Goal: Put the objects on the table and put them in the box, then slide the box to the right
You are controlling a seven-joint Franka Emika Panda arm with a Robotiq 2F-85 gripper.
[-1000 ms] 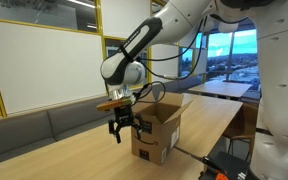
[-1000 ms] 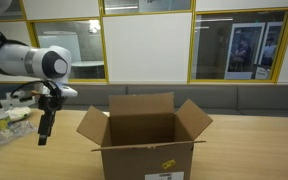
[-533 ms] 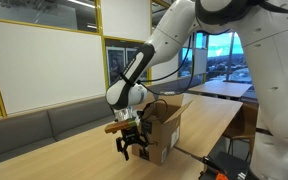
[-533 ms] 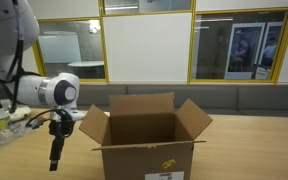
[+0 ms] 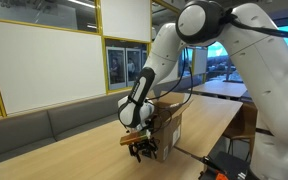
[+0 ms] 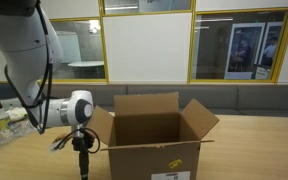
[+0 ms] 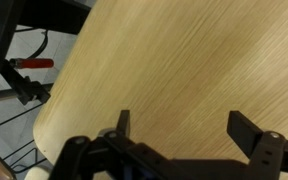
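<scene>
Box [image 6: 154, 135] stands upright on the table [image 5: 69, 155], flaps splayed, mouth pointing up, broad side to the camera. Its floor is hidden and its base is cut off. Just beside it, the tool [image 7: 184, 125] hangs low, jaws wide, nothing between them.

Behind the pincer [image 5: 141, 151], a grey padded bench [image 5: 54, 125] runs along the wall beneath large white panels [image 5: 44, 60] set in yellow frames [image 5: 97, 50]. Farther off beyond the pincer stand other wooden tables [image 5: 224, 90], and a window [image 5: 229, 52] shows blue sky over a town. In an exterior view, a dark glass pane [image 6: 239, 45] fills one yellow frame.
</scene>
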